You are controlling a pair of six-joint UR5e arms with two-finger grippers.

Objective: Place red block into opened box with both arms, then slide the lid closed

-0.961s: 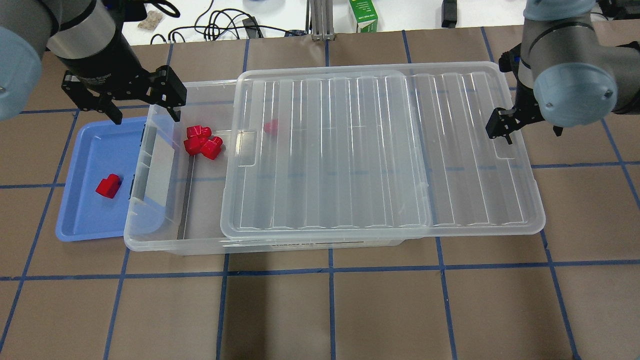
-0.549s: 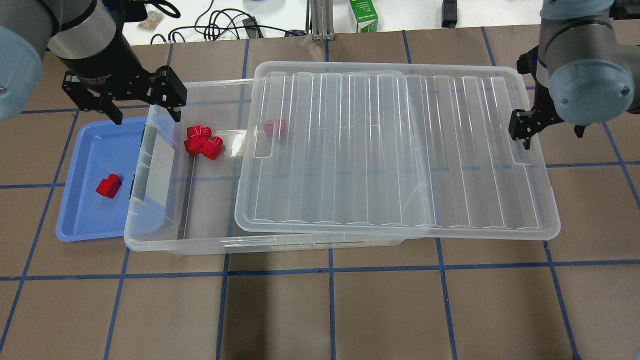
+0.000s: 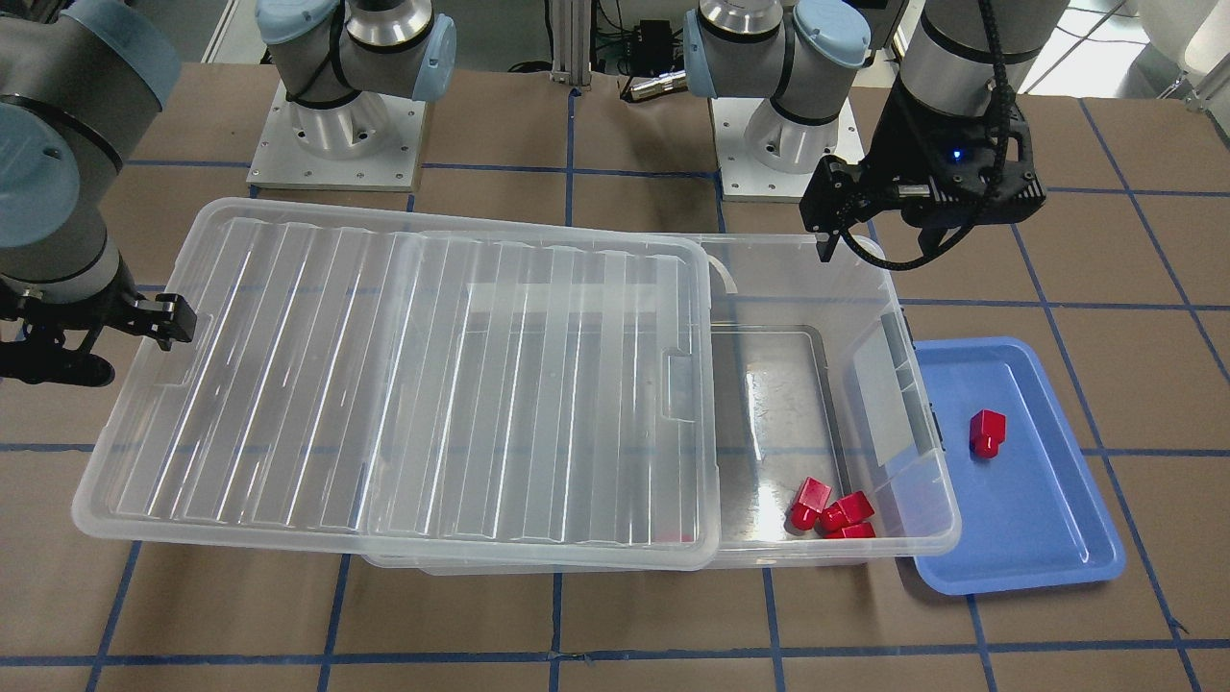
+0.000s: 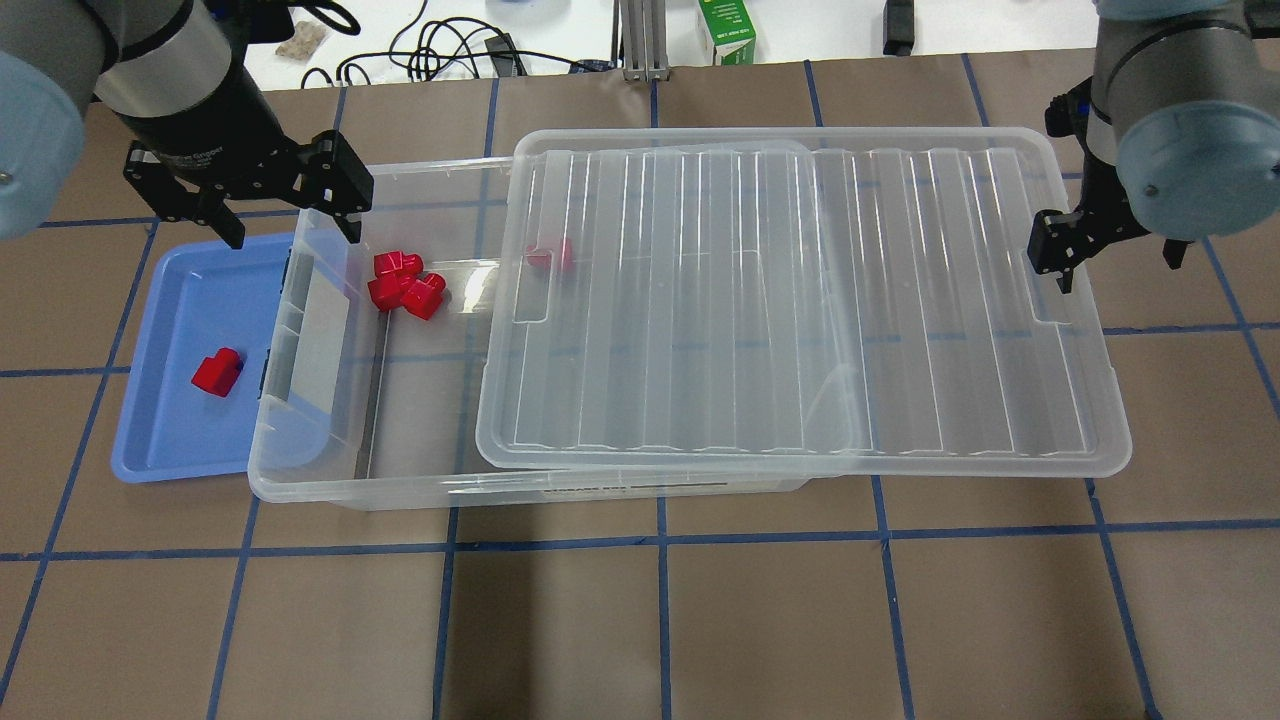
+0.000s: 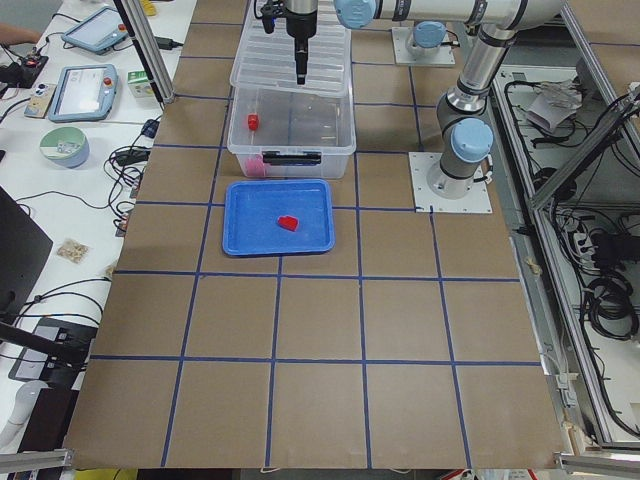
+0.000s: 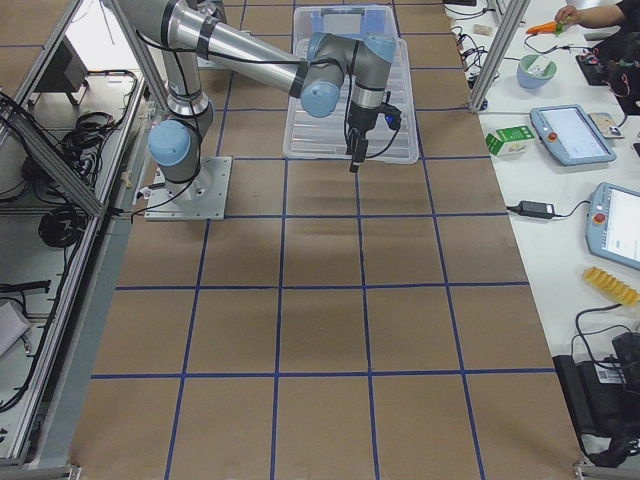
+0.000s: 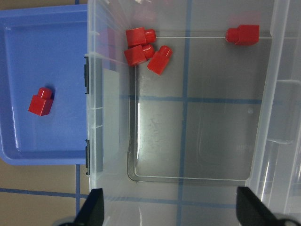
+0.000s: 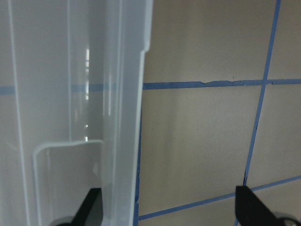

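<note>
A red block (image 5: pixel 288 222) lies on the blue tray (image 5: pixel 250 235) beside the box (image 5: pixel 330 142)

Silver-grey arms (image 3: pixel 947 48), light-blue joint caps (image 4: pixel 1190 165), black jaws, black cables (image 3: pixel 993 58)

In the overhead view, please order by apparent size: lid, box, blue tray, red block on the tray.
1. lid and box: look alike, box partly covered, not ranked.
2. blue tray
3. red block
</note>
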